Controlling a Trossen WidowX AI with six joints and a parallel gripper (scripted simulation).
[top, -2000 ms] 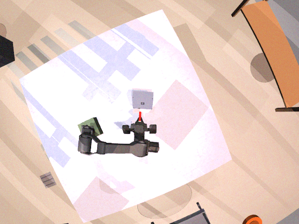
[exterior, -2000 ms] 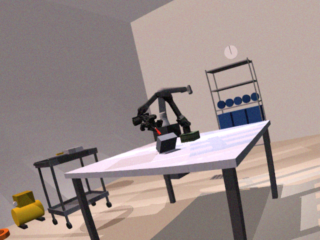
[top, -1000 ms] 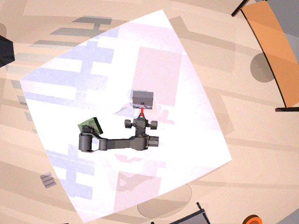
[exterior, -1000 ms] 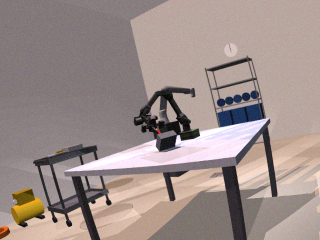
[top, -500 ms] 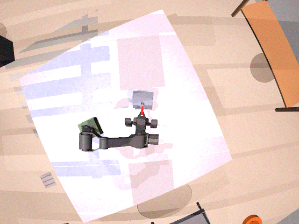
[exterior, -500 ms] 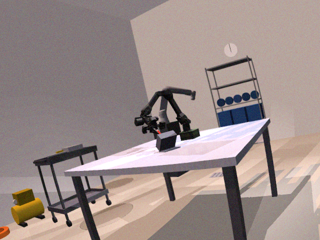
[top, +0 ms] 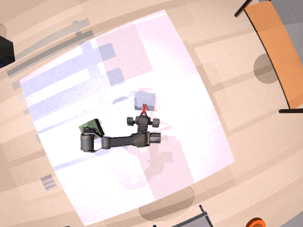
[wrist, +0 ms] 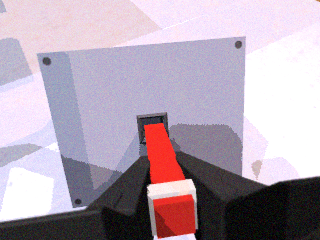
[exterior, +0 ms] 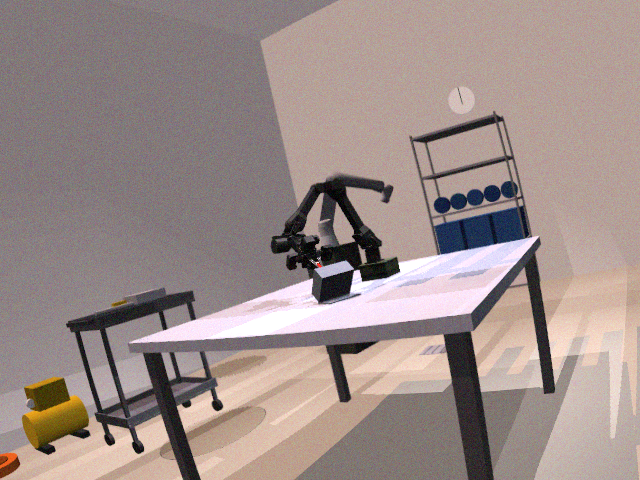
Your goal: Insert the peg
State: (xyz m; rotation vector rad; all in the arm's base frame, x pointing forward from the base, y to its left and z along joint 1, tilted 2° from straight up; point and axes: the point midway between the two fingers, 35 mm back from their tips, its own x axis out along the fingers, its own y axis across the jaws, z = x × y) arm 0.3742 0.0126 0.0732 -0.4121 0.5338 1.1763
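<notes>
The grey sloped panel (top: 144, 96) (exterior: 334, 269) (wrist: 110, 85) has one square hole (wrist: 152, 119) near the middle of its face. My gripper (top: 143, 114) (wrist: 161, 163) is shut on the red square peg (top: 144, 108) (exterior: 319, 265) (wrist: 162, 155). A white band and the peg's red near end show close to the camera in the wrist view. The peg's far end lies over the lower part of the hole in the wrist view, its edges roughly in line with the hole's. The hole's lower part is hidden behind the peg. Whether the tip is inside the hole or just above it I cannot tell.
A green block (top: 84, 125) (exterior: 379, 269) stands on the table (top: 205, 136) (exterior: 289, 330) beside dark arm parts, to the left of the panel in the top view. Shadows cross the panel's face and the table. A cart (exterior: 129, 310) and a shelf (exterior: 460, 129) stand off the table.
</notes>
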